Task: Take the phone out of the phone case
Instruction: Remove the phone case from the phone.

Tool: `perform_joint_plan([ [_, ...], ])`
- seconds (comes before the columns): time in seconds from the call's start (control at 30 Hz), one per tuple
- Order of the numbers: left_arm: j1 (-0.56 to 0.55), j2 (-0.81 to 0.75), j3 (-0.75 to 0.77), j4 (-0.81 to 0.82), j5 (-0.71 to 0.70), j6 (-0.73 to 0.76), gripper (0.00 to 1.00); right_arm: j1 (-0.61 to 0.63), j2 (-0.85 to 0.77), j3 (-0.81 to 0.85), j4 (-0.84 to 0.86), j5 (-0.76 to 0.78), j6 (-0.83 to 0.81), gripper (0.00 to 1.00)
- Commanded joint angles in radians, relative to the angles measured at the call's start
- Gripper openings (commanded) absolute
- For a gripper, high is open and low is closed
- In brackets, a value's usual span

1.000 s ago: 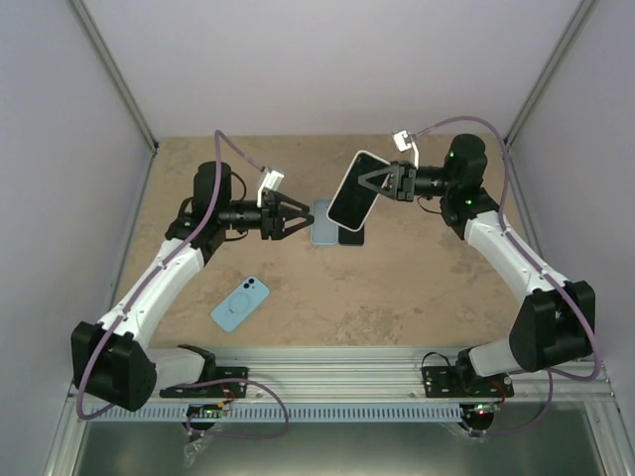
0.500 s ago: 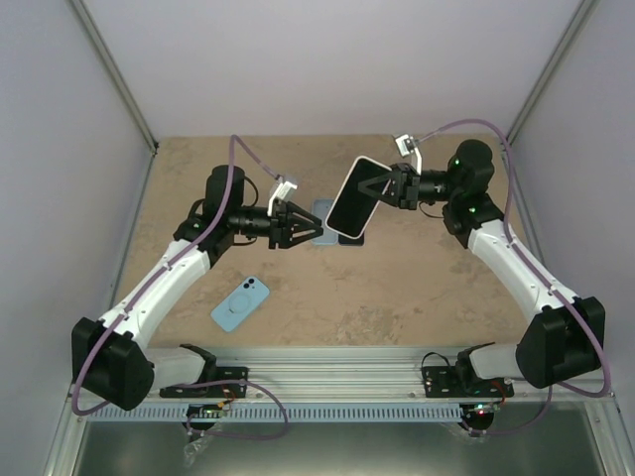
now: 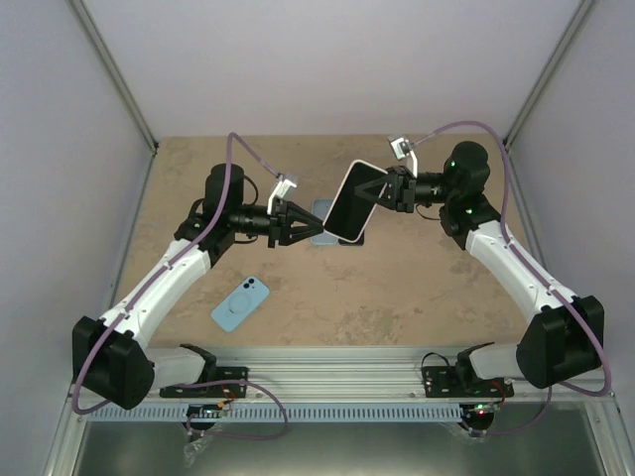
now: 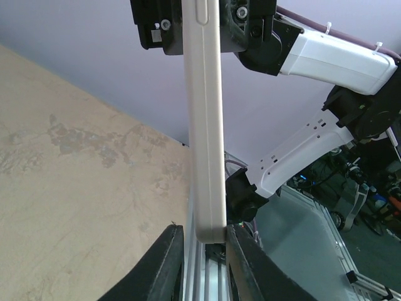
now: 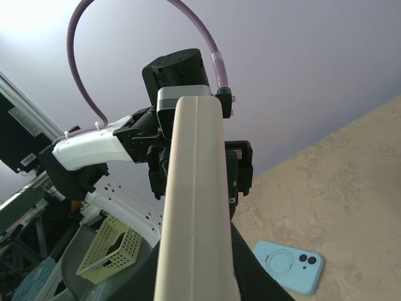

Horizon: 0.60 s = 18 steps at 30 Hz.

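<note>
phone case (image 4: 205, 125): cream
phone (image 3: 350, 201): black screen
loose case (image 3: 240, 303), near left: light blue, paler ring
table (image 3: 397, 288): tan, mottled grey
cables (image 3: 248, 159): purple
walls (image 3: 327, 69): pale lilac

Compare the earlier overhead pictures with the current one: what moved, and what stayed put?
The left claw advanced toward the raised cased phone and narrowed its fingers around the lower end. The right claw, gripping the cased phone, shifted slightly toward the left arm. The blue case on the table stayed put.
</note>
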Motion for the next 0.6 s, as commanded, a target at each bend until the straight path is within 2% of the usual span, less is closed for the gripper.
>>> perform_joint_plan([
  [0.0, -0.003, 0.011, -0.004, 0.017, -0.021, 0.012, 0.18, 0.009, -0.013, 0.016, 0.079, -0.046, 0.023, 0.01],
  [0.57, -0.001, 0.034, -0.026, 0.01, -0.124, 0.009, 0.12, 0.011, -0.036, -0.025, 0.226, -0.094, 0.142, 0.01],
])
